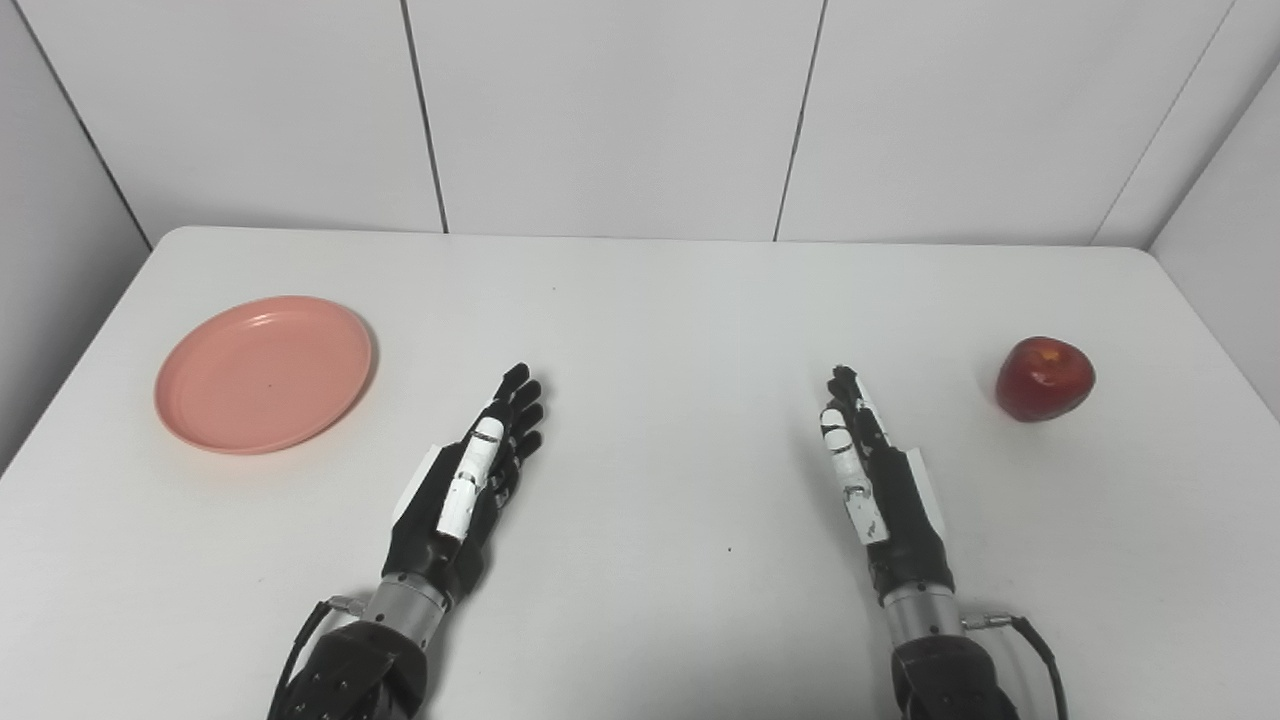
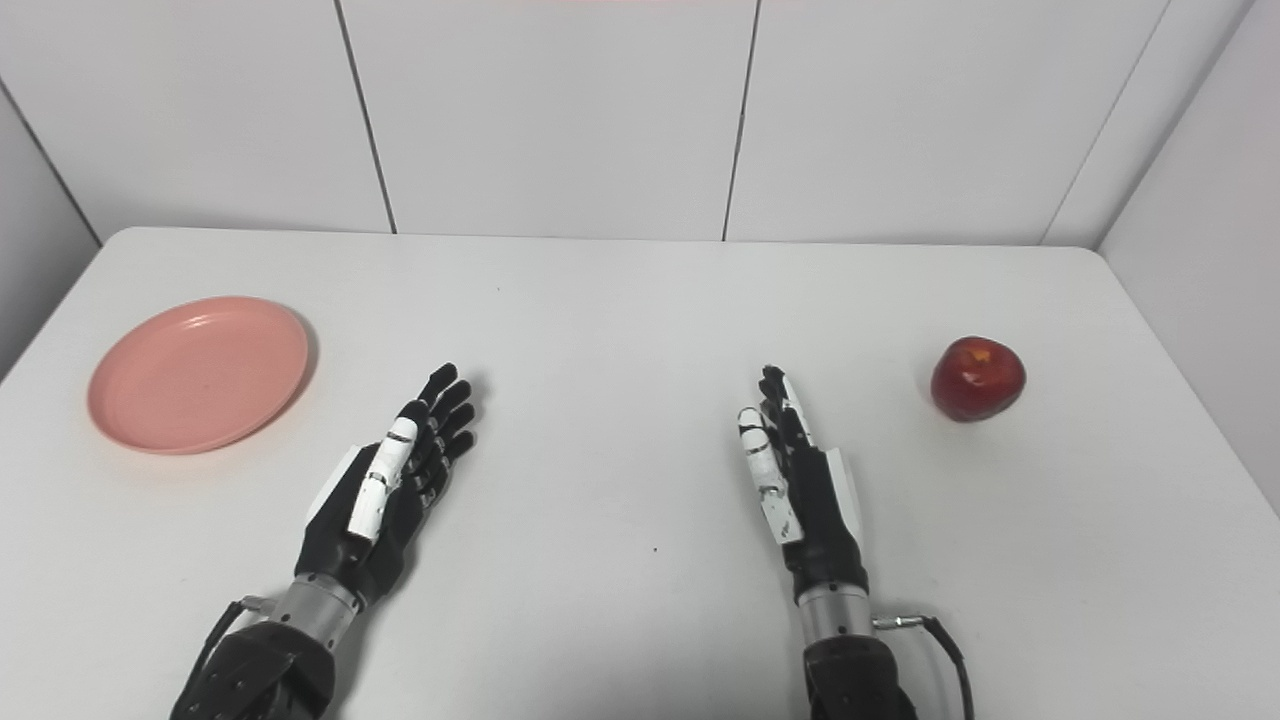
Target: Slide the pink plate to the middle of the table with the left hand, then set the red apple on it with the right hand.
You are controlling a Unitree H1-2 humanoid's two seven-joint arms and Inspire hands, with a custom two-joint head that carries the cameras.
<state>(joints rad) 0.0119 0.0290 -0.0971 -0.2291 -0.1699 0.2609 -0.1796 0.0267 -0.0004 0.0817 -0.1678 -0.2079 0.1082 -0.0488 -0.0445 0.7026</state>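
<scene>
The pink plate [image 1: 264, 372] lies flat and bare on the left side of the white table [image 1: 660, 300]. A red apple [image 1: 1044, 378] stands on the table at the far right. My left hand [image 1: 478, 476] rests low over the table right of the plate, well apart from it, with its fingers stretched out and holding nothing. My right hand [image 1: 872, 474] is likewise open with straight fingers, left of the apple and apart from it. In the right eye view the plate [image 2: 198, 372], apple [image 2: 977, 378], left hand [image 2: 394, 482] and right hand [image 2: 797, 478] stand the same way.
White wall panels [image 1: 620, 110] close off the table's far edge and angle in at both sides. A cable [image 1: 1030, 640] loops by the right wrist.
</scene>
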